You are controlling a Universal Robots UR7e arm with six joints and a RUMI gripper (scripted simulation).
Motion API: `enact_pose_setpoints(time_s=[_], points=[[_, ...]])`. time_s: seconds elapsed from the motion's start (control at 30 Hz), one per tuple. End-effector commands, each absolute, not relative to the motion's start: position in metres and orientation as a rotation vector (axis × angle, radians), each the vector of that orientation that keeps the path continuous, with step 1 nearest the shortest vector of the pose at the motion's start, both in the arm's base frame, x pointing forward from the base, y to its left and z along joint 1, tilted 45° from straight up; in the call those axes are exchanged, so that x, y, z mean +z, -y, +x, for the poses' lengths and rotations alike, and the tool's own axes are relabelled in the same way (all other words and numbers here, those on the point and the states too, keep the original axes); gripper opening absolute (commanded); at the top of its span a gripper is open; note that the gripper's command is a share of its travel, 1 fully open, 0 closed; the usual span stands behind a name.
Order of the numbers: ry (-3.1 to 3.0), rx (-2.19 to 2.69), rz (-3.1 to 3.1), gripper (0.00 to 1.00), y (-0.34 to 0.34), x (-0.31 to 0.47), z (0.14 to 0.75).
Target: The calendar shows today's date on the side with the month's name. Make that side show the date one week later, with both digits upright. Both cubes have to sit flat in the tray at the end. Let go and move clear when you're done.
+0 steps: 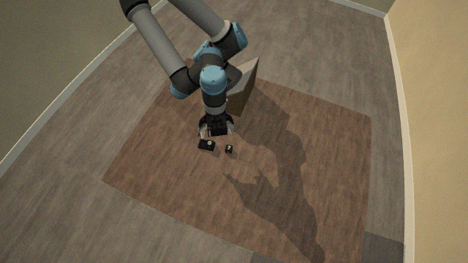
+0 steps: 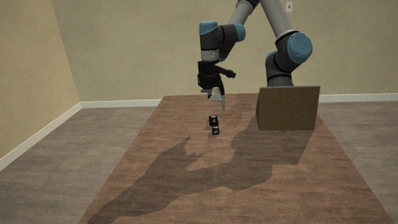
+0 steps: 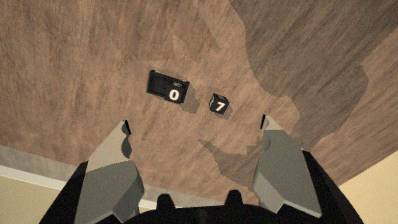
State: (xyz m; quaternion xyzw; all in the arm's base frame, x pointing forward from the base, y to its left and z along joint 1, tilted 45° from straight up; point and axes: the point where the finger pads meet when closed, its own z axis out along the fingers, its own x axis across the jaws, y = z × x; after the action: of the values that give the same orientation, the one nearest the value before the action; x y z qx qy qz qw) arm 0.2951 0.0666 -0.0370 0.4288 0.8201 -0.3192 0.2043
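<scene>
Hovering with my tool [image 3: 195,130] spread wide and holding nothing, I look down on the calendar tray [image 3: 161,81], which carries the cube showing 0 [image 3: 174,95]. The loose cube showing 7 [image 3: 219,105] lies just beside it on the wooden worktop [image 3: 70,55], both near the middle and nearer the edge where the box-shaped arm pedestal [image 2: 287,107] stands. To do this well, I judge I should centre over the loose cube, square my fingers to two flat faces, and descend straight so I don't nudge the tray.
</scene>
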Motion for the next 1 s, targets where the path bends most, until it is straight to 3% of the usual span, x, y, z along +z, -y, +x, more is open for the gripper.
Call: enact_pose_setpoints(time_s=[0.0,0.97], points=[[-2.142,-0.839,1.362,1.00,-0.070,-0.041,0.293],[-1.403,-0.512,1.967,1.00,-0.084,-0.063,0.290]])
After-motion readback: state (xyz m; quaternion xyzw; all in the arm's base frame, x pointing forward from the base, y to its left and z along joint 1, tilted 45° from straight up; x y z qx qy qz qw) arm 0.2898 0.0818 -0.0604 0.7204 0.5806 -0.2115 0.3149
